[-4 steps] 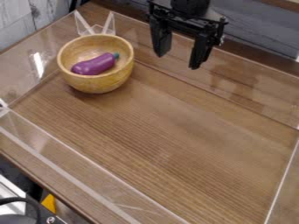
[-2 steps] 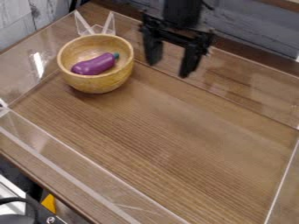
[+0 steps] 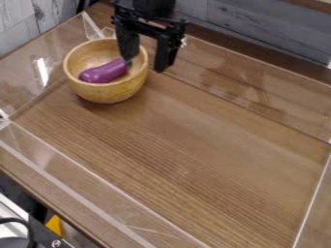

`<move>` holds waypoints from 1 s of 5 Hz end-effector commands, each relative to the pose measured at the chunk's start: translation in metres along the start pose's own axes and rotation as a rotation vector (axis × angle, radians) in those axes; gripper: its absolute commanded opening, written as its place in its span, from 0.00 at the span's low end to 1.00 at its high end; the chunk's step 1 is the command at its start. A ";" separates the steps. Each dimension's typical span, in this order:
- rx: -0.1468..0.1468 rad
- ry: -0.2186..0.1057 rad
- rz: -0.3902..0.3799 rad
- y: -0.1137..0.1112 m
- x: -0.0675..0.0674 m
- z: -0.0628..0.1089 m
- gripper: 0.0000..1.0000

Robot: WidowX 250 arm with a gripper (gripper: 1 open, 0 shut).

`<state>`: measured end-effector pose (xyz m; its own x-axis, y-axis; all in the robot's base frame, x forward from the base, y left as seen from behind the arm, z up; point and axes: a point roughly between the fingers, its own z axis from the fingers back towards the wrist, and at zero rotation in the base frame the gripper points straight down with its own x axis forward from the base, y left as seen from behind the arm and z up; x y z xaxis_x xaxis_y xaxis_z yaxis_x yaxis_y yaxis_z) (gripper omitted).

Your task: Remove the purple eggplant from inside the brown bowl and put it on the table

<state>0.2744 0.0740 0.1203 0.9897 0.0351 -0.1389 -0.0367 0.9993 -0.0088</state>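
Gripper point(image 3: 145, 60) shifted left across the far part of the scene since the earlier frame; then it stood right of the brown bowl point(image 3: 108, 95), now one finger is above the bowl's far right part and the other to the right of the rim. Bowl and purple eggplant point(image 3: 104, 73): no change of place noted. State of hand: fingers spread wide, nothing between them. Fingertip height over the rim is hard to judge from this single view; contact with the bowl probably absent, not confirmed. Eggplant: inside the bowl, lying toward its left side, left of both fingers. Progress: approach under way, by my reading; no grasp made. Remaining: align over the eggplant, lower, close, lift clear of the rim, set down on the table point(image 3: 195, 165), release. Bare wood to the right and near side would serve for placing.
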 end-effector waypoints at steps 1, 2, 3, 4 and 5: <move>0.032 -0.087 -0.002 0.021 0.005 0.024 1.00; 0.034 -0.089 0.003 0.036 0.009 0.024 1.00; 0.036 -0.078 -0.001 0.039 0.011 0.020 1.00; 0.038 -0.069 -0.009 0.043 0.013 0.016 1.00; 0.039 -0.061 -0.014 0.046 0.015 0.012 1.00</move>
<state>0.2828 0.1140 0.1132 0.9906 0.0138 -0.1364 -0.0138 0.9999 0.0005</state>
